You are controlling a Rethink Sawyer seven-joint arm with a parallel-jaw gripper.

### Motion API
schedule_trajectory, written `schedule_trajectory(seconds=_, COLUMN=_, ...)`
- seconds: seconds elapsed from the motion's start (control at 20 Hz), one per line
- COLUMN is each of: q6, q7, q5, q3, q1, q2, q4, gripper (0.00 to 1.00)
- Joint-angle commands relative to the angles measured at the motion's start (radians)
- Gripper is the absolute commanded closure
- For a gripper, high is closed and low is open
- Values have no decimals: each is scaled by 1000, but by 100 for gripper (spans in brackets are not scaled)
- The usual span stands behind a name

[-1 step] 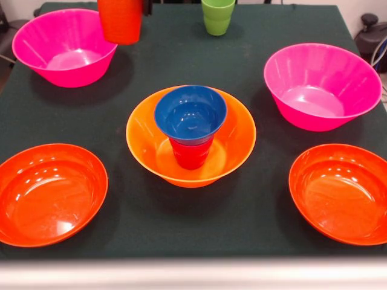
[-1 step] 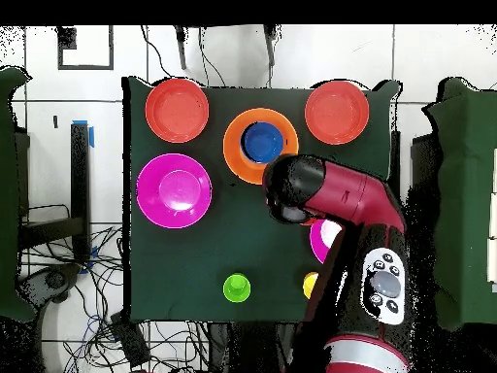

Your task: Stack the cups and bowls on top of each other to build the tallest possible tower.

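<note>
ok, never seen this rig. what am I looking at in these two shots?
One red and black robot arm works at a dark table. One shot looks across the table at the robot; the other looks straight down, turned half round. In the middle, an orange bowl holds a red cup with a blue bowl on top. Around it: two pink bowls, two red-orange bowls, a green cup, and a yellow cup partly under the arm. An orange cup shows at the front shot's top edge. The arm's gripper is holding it above the table.
</note>
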Motion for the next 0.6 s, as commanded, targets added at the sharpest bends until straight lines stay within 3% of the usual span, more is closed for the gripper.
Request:
schedule_trajectory(seconds=0.05, q6=100, q7=12, q5=-52, q3=91, q1=15, q2=29, q4=-103, gripper=100)
schedule_trajectory(seconds=0.6, q6=148, q7=45, q5=-32, q3=107, q1=39, q2=77, q4=-200, gripper=100)
